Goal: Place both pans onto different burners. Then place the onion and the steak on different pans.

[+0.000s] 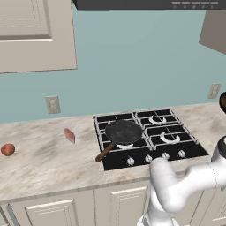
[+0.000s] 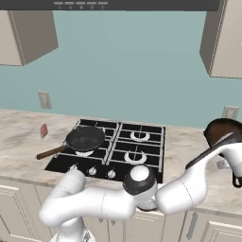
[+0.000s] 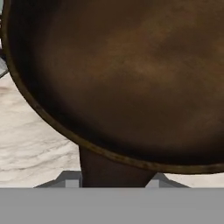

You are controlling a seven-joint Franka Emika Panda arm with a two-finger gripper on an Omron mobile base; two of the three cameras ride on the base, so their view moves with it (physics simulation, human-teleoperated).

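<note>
Gripping the reddish-brown pan (image 3: 131, 78) by its stub handle, pincer (image 2: 235, 166) apparently clenched on it, though fingertips staying hidden. Hanging tilted above the right end of the worktop (image 2: 189, 142), near the front edge: risking slip or swing from the off-centre weight. Leaving free burners (image 2: 140, 136) on the cooktop's right half, clear of the black pan (image 2: 85, 138) sitting on the front-left grate with handle jutting left. Lying farther off, steak (image 1: 69, 135) and onion (image 1: 7, 149), well apart.

counter (image 1: 48, 163): onion (image 1: 7, 149); steak (image 1: 69, 135); cooktop (image 1: 132, 161): black pan (image 1: 123, 131)
</note>
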